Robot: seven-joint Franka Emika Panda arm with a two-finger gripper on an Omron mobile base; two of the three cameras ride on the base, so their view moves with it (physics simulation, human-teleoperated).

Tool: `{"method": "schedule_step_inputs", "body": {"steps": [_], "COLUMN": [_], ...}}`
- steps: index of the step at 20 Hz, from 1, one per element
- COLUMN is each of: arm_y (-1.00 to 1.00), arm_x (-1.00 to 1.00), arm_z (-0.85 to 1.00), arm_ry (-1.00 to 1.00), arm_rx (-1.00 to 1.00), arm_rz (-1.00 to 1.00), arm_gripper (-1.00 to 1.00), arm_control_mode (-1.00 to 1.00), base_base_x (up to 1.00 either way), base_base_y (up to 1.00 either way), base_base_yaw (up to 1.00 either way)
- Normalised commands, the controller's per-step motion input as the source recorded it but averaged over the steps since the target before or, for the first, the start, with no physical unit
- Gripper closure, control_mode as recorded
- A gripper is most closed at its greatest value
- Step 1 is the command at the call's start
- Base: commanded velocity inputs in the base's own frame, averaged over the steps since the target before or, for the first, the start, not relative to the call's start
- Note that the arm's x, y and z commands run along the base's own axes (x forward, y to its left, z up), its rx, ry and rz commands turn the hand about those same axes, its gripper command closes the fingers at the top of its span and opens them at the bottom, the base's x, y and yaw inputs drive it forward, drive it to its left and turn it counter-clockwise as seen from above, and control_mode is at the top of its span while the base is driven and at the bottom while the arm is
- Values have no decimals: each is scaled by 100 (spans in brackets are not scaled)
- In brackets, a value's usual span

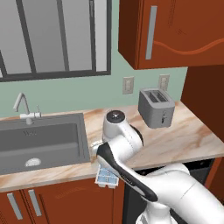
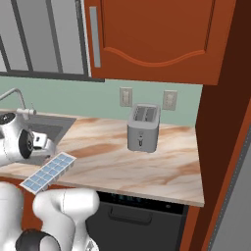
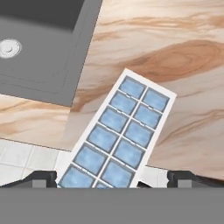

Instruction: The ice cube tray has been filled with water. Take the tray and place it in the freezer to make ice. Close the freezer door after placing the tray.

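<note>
The ice cube tray [image 3: 124,129] is white with two rows of pale-blue cells. It lies slantwise on the marble counter [image 3: 183,57], just right of the sink. Its near end juts out over the counter's front edge, as seen on the ice cube tray [image 2: 49,171] in the right base view and on the tray's end [image 1: 106,177] under my arm in the left base view. My gripper [image 3: 113,179] hovers over that overhanging end, open, one fingertip [image 3: 43,178] on each side and apart from the tray. Part of the grey fridge-freezer shows at the right edge of the right base view.
A grey sink [image 1: 41,142] with a tap [image 1: 24,107] lies left of the tray. A silver toaster [image 1: 156,107] stands at the back of the counter. A black dishwasher [image 2: 132,215] sits under the counter. Red wall cabinets [image 2: 152,37] hang above.
</note>
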Motion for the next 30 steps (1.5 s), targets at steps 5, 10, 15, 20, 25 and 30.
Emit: {"method": "schedule_step_inputs", "body": {"steps": [5,10,15,20,25,30], "arm_y": [27,26,17,2,1,3], "arm_x": [-75,-50,-18,0,0,0], "arm_z": [29,26,7,0,0,-21], "arm_ry": [-9,-1,0,0,1,0], "arm_rx": [-3,-12,-16,-14,-14,-17], "arm_rz": [7,4,5,6,6,7], "arm_gripper": [-100,-100,-100,-100,-100,-100], "arm_control_mode": [-100,-100,-100,-100,-100,-100], "base_base_x": [0,0,0,0,0,0], "base_base_y": [0,0,0,0,0,0], "base_base_yaw": [0,0,0,0,0,0]}}
